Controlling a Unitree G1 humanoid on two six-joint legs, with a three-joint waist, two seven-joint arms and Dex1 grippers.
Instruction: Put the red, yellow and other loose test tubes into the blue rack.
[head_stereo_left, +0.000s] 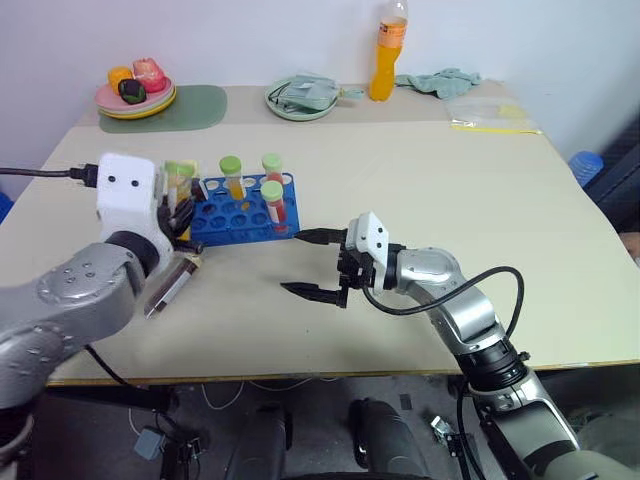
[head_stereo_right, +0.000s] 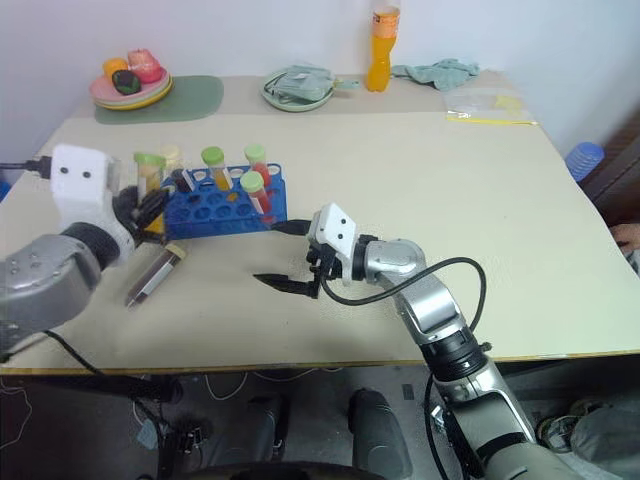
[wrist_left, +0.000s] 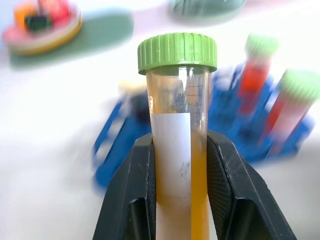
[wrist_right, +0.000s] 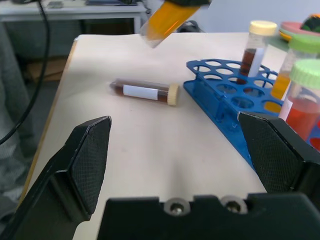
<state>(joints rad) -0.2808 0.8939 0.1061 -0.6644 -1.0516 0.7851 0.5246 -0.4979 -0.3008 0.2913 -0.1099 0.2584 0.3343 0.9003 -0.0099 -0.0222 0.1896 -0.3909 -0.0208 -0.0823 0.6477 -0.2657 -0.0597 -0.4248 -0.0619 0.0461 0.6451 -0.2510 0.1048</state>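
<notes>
A green-capped yellow test tube (wrist_left: 178, 150) sits clamped upright in the left gripper (wrist_left: 177, 190) for slotting into the blue rack (head_stereo_left: 243, 208), while the right gripper (head_stereo_left: 312, 264) waits wide open and empty.

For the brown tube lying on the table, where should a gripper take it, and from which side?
Probably around the labelled middle of the brown tube, coming from above with the fingers across its length. It lies flat, apart from the rack, its cream cap toward the rack, so both long sides are open.

left pincer (wrist_left: 175, 185): clamped on a tube, raised; right pincer (head_stereo_left: 312, 265): jaws wide, level, pointing left
</notes>
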